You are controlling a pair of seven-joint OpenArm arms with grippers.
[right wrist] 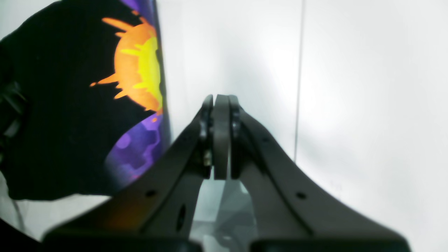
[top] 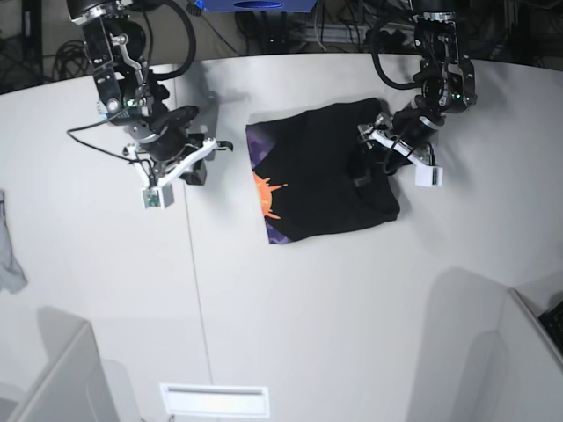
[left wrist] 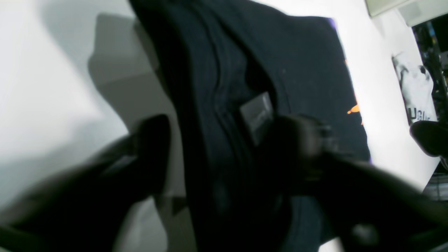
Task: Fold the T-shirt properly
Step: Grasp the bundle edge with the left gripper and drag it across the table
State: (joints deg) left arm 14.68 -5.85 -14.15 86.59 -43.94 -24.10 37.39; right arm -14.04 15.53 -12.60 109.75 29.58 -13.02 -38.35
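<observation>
Both grippers are matte black plastic. Right gripper (right wrist: 221,105), low centre in its wrist view, has its curved fingers pressed flat together around a thin grey pad, nothing between them; in the base view it (top: 211,147) hovers at upper left over the smooth white table (top: 290,316), just beside the T-shirt's edge. Left gripper (left wrist: 224,140) fills the bottom of its wrist view as two blurred dark fingers spread apart, one at lower left over bare table, the other at centre right against the cloth; whether that finger pinches fabric cannot be told through the blur.

T-shirt (top: 325,171) lies folded into a rough rectangle at upper centre of the base view, soft black knit with rumpled folds along its right side under the left gripper (top: 380,151). A jagged orange sunburst with a yellow core and purple patches runs along its left edge (right wrist: 70,115). In the left wrist view the cloth (left wrist: 297,70) shows ribbed seams and a small grey label (left wrist: 257,113), its text unreadable.

A pale grey cloth scrap (top: 7,255) is cut off by the left frame edge.
</observation>
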